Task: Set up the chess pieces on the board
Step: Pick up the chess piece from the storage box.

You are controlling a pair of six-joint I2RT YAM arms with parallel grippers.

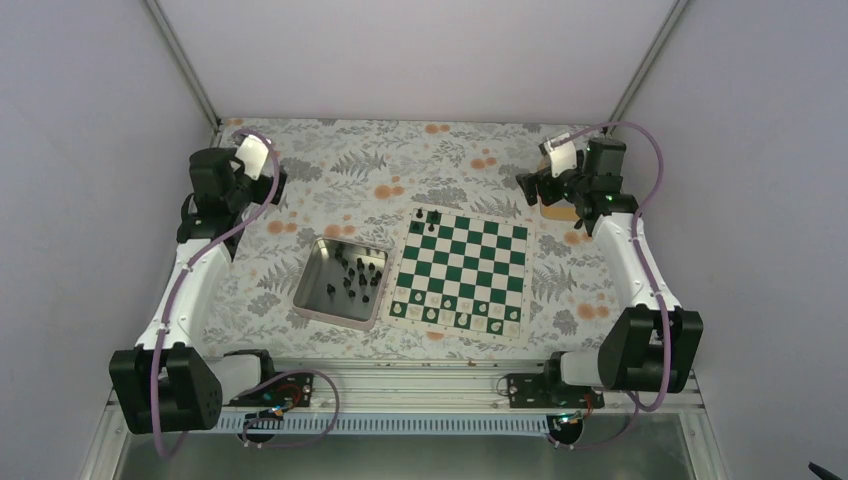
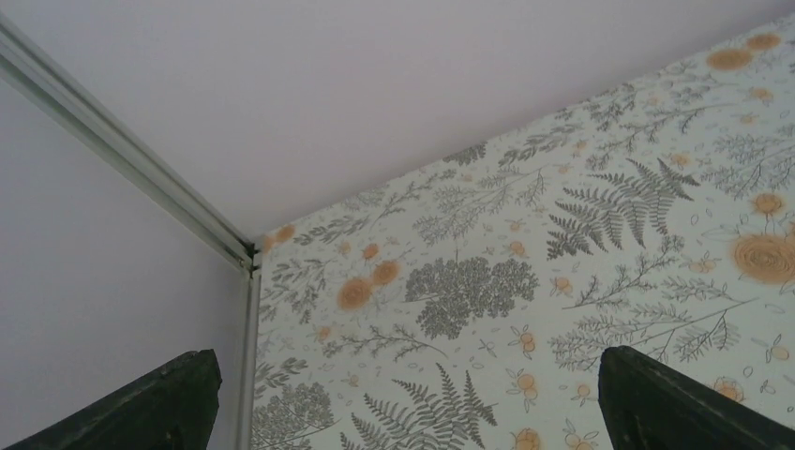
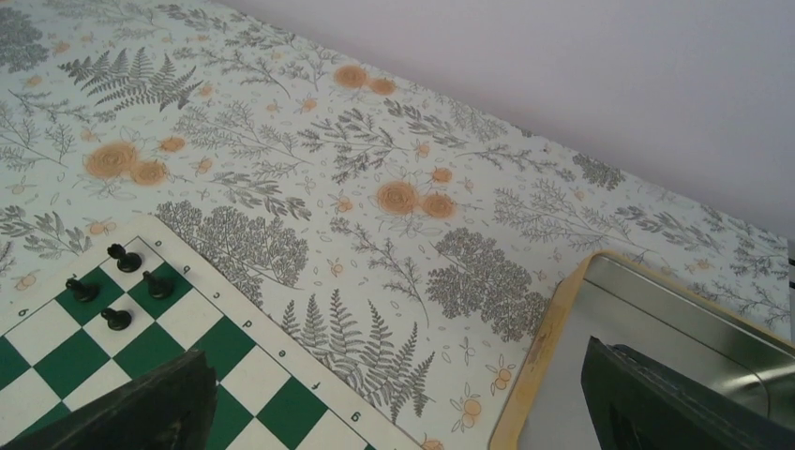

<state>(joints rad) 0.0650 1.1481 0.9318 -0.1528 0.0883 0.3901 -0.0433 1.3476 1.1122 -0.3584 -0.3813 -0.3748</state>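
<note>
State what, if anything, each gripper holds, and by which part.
Nothing is held: the black two-finger left gripper and right gripper are both open and empty.

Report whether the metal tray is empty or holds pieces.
Not empty: several black chess pieces lie scattered inside the metal tray in the top view.

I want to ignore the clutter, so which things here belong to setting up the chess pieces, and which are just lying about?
Job: board; black chess pieces, most in the metal tray, four on the board's far-left corner.
Lying about: metal tray itself; pale pieces on the near rows; wood-edged tray; floral cloth.
</note>
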